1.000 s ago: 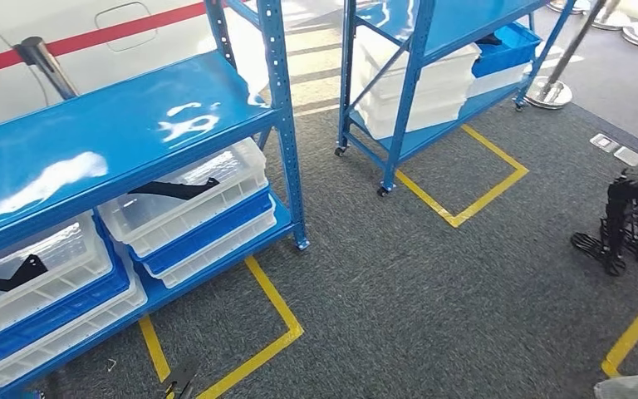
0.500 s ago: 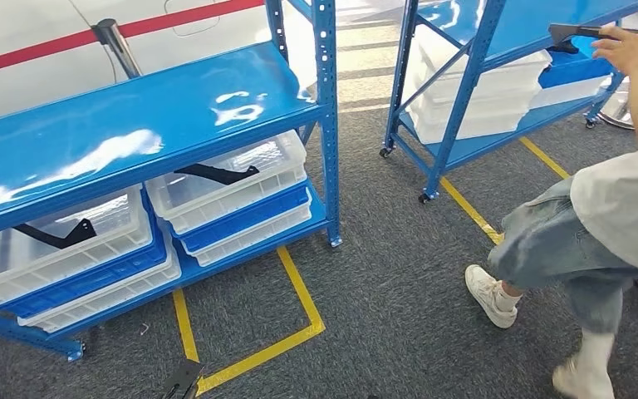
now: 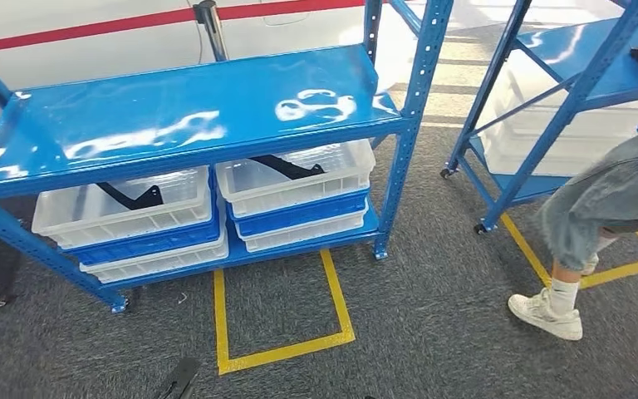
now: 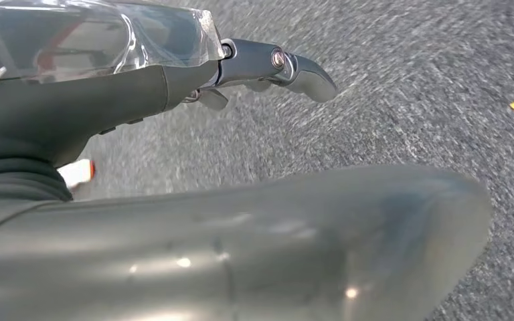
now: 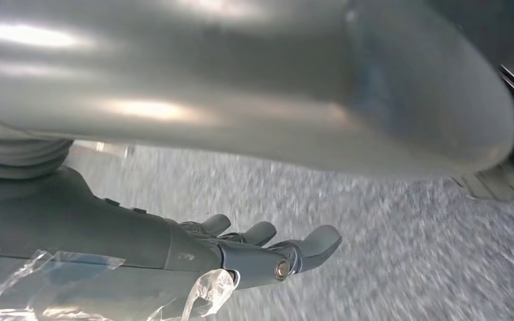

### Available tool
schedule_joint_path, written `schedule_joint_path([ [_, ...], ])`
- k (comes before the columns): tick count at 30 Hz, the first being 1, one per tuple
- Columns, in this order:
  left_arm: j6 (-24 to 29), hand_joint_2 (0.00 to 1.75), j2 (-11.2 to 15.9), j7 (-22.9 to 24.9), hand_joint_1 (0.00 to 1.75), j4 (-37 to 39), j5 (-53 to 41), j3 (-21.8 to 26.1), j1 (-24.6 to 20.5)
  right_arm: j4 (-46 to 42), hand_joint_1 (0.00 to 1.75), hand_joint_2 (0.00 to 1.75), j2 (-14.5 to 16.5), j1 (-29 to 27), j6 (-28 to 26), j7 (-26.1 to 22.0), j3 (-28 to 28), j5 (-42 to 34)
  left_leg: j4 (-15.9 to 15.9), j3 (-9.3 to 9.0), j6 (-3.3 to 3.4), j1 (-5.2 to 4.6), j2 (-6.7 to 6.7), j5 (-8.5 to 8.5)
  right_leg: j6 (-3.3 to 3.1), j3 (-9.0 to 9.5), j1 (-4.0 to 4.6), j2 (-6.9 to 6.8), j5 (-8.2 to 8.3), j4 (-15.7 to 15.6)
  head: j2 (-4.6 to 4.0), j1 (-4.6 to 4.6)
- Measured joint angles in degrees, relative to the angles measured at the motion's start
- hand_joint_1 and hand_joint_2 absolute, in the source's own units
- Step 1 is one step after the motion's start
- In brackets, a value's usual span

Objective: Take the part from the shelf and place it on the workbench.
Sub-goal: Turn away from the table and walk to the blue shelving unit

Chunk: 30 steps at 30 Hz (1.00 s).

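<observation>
Two black angled parts lie in clear white bins on the lower level of the blue shelf [image 3: 183, 108]: one part [image 3: 287, 166] in the right bin [image 3: 299, 187], another part [image 3: 133, 197] in the left bin [image 3: 125, 218]. The shelf's top level is bare and glossy. My left hand [image 4: 254, 63] hangs over grey carpet with its fingers stretched out and nothing in it. My right hand [image 5: 254, 251] also hangs above the carpet, fingers extended and holding nothing. Both hands are far from the shelf.
A person [image 3: 606, 195] stands at the right, reaching onto a second blue shelf [image 3: 581, 58] that holds white bins. Yellow tape [image 3: 282, 353] marks a box on the carpet in front of the near shelf. A dark part of my body shows by the tape.
The camera has swung, so the near shelf now sits in the middle of the head view. A person has walked in from the right and now stands at the second shelf.
</observation>
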State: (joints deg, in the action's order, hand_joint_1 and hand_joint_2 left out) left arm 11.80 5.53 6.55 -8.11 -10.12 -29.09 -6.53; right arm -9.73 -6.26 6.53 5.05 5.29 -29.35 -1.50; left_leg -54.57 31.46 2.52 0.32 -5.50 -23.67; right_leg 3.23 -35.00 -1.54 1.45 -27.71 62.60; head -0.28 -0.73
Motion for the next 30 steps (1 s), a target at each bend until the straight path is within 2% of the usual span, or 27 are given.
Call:
schedule_joint_path([
  [1, 0.0, 0.0, -0.01, -0.03, 0.0, 0.0, 0.0, 0.0, -0.01, 0.0, 0.0, 0.0, -0.03, -0.02, 0.07, -0.02, 0.0, -0.02, -0.35, 0.12, -0.33, 0.04, -0.7, -0.23, -0.03, 1.33, -0.19, 0.89, 1.27, -3.18, 0.01, 0.03],
  [2, 0.02, 0.0, 0.0, -0.05, 0.0, 0.0, -0.01, 0.0, 0.03, 0.01, 0.0, 0.0, -0.04, 0.06, 0.19, -0.03, 0.01, -0.1, -0.57, 0.29, -0.64, 0.02, -1.22, -0.41, -0.17, 2.11, -0.29, 1.56, 1.79, -5.04, 0.01, 0.04],
  [3, 0.04, 0.0, 0.02, -0.09, 0.0, 0.0, -0.02, 0.0, 0.15, 0.01, 0.0, 0.0, -0.03, 0.18, 0.34, 0.01, 0.01, -0.21, -0.64, 0.45, -0.89, 0.0, -1.58, -0.49, -0.47, 2.27, -0.21, 1.78, 1.69, -5.55, 0.01, 0.04],
  [5, 0.11, 0.0, 0.02, -0.17, 0.0, 0.0, -0.03, -0.03, 0.57, 0.02, 0.0, 0.0, 0.0, 0.54, 0.22, 0.4, 0.02, -0.37, -0.63, 0.61, -1.21, 0.15, -1.75, -0.55, -1.31, 2.29, -0.06, 1.08, 1.83, -5.6, 0.0, 0.01],
  [7, 0.23, 0.0, -0.04, -0.18, 0.0, 0.0, -0.04, -0.06, 0.78, 0.02, 0.0, 0.0, 0.02, 0.53, -1.04, 1.11, 0.02, -0.1, -2.89, 1.56, -1.72, 0.15, 0.62, -1.92, -2.03, 2.43, -0.09, 0.51, 1.91, -5.69, 0.0, -0.12],
  [9, 0.38, 0.0, -0.1, -0.18, 0.0, 0.0, -0.05, -0.04, 0.47, 0.03, 0.0, 0.0, 0.01, 0.24, -2.6, 1.76, 0.02, 0.29, -9.89, 4.88, -2.33, 0.09, 3.71, -5.3, -2.45, 2.52, -0.02, -0.14, 1.81, -5.72, 0.0, -0.27],
  [10, 0.43, 0.0, -0.13, -0.19, 0.0, 0.0, -0.06, -0.03, 0.3, 0.04, 0.0, 0.0, 0.01, 0.08, -3.18, 2.02, 0.02, 0.47, -14.06, 6.98, -2.51, 0.16, 4.41, -6.95, -2.57, 2.53, 0.05, -0.48, 1.73, -5.72, 0.0, -0.3],
  [11, 0.45, 0.0, -0.15, -0.19, 0.0, 0.0, -0.07, -0.02, 0.22, 0.04, 0.0, 0.0, 0.01, -0.01, -3.72, 2.27, 0.02, 0.64, -17.23, 8.64, -2.59, 0.22, 4.74, -7.89, -2.63, 2.56, 0.11, -0.77, 1.66, -5.71, 0.0, -0.3],
  [12, 0.46, 0.0, -0.18, -0.19, 0.0, 0.0, -0.07, -0.02, 0.22, 0.04, 0.0, 0.0, 0.02, -0.05, -4.16, 2.46, 0.02, 0.77, -18.32, 9.32, -2.56, 0.25, 4.86, -7.76, -2.67, 2.63, 0.14, -0.98, 1.58, -5.71, 0.0, -0.3],
  [13, 0.48, 0.0, -0.2, -0.19, 0.0, 0.0, -0.07, -0.02, 0.23, 0.04, 0.0, 0.0, 0.05, -0.05, -4.46, 2.61, 0.02, 0.88, -17.03, 8.81, -2.42, 0.25, 4.93, -6.58, -2.66, 2.76, 0.17, -1.12, 1.49, -5.71, 0.0, -0.3],
  [15, 0.51, 0.0, -0.19, -0.19, 0.0, 0.0, -0.07, -0.02, 0.16, 0.04, 0.0, 0.0, 0.17, -0.02, -4.77, 2.77, 0.01, 0.95, -8.95, 5.07, -1.76, 0.06, 5.21, -2.48, -2.54, 3.16, 0.2, -1.34, 1.27, -5.75, 0.0, -0.3],
  [17, 0.52, 0.0, -0.19, -0.19, 0.0, 0.0, -0.05, -0.02, 0.01, 0.04, 0.0, 0.87, 0.27, 0.02, -4.96, 2.81, 0.01, 0.97, -2.24, 1.98, -1.15, -0.41, 5.6, -0.13, -2.18, 3.38, 0.38, -1.51, 1.01, -5.77, 0.0, -0.31],
  [19, 0.52, 0.0, -0.19, -0.19, 0.0, 0.0, -0.04, -0.02, 0.0, 0.04, 0.0, 1.75, 0.3, 0.04, -5.07, 2.81, 0.02, 0.98, -0.92, 1.49, -0.89, -0.8, 5.63, -0.11, -1.63, 3.5, 0.46, -1.66, 0.89, -5.96, 0.0, -0.31],
  [21, 0.54, 0.0, -0.18, -0.18, 0.0, 0.0, -0.04, -0.02, 0.04, 0.04, 0.0, 1.75, 0.31, 0.09, -5.11, 2.81, 0.01, 0.98, -0.34, 1.14, -0.44, -0.61, 5.42, 0.13, -1.0, 3.7, 0.39, -1.75, 0.67, -6.07, 0.01, -0.28],
  [22, 0.55, 0.0, -0.19, -0.18, 0.0, 0.0, -0.03, -0.02, 0.01, 0.04, 0.0, 1.75, 0.31, 0.12, -5.17, 2.79, 0.0, 0.99, 0.03, 0.86, -0.13, -0.46, 5.35, 0.31, -0.75, 3.39, 0.39, -1.74, -0.08, -5.09, 0.01, -0.25],
  [23, 0.55, 0.0, -0.21, -0.18, 0.0, 0.0, -0.02, -0.01, -0.02, 0.04, 0.0, 1.75, 0.31, 0.13, -5.29, 2.76, -0.01, 1.03, 0.36, 0.57, 0.19, -0.29, 5.3, 0.45, -0.59, 2.46, 0.4, -1.67, -1.47, -2.8, 0.01, -0.18],
  [25, 0.55, 0.0, -0.29, -0.12, 0.0, 0.0, 0.01, 0.0, -0.05, 0.04, 0.0, 1.75, 0.32, 0.1, -5.75, 2.65, -0.09, 1.36, 0.45, 0.37, 0.58, -0.24, 5.27, 0.42, -0.24, -1.08, 0.33, -1.56, -5.16, 4.77, 0.01, -0.07],
  [26, 0.55, 0.0, -0.34, -0.09, 0.0, 0.0, 0.02, 0.01, -0.04, 0.04, 0.0, 1.75, 0.32, 0.08, -6.06, 2.47, -0.19, 1.66, 0.44, 0.33, 0.65, -0.2, 5.2, 0.36, 0.1, -2.8, 0.24, -1.53, -6.27, 8.1, 0.0, -0.02],
  [27, 0.55, 0.0, -0.38, -0.05, 0.0, 0.0, 0.02, 0.02, -0.04, 0.04, 0.0, 1.75, 0.33, 0.06, -6.33, 2.25, -0.3, 2.01, 0.42, 0.29, 0.65, -0.1, 5.09, 0.32, 0.53, -3.71, 0.07, -1.52, -6.33, 9.62, 0.0, -0.02],
  [28, 0.55, 0.0, -0.4, -0.04, 0.0, 0.0, 0.04, 0.03, -0.03, 0.04, 0.0, 1.31, 0.31, 0.05, -6.53, 1.89, -0.39, 2.25, 0.38, 0.23, 0.6, 0.07, 4.92, 0.25, 1.03, -3.47, -0.15, -1.52, -5.22, 8.77, 0.0, -0.02],
  [29, 0.55, 0.0, -0.42, -0.04, 0.0, 0.0, 0.1, 0.04, -0.03, 0.04, 0.0, 0.87, 0.28, 0.05, -6.67, 1.47, -0.45, 2.33, 0.27, 0.14, 0.45, 0.34, 4.72, 0.14, 1.53, -2.09, -0.45, -1.52, -3.22, 5.67, 0.0, -0.02],
  [30, 0.55, 0.0, -0.43, -0.04, 0.0, 0.0, 0.15, 0.04, -0.03, 0.04, 0.0, 0.44, 0.25, 0.06, -6.73, 1.09, -0.46, 2.27, 0.06, 0.08, 0.18, 0.57, 4.54, -0.06, 2.09, -0.04, -0.84, -1.52, -0.98, 1.29, 0.0, -0.02],
])
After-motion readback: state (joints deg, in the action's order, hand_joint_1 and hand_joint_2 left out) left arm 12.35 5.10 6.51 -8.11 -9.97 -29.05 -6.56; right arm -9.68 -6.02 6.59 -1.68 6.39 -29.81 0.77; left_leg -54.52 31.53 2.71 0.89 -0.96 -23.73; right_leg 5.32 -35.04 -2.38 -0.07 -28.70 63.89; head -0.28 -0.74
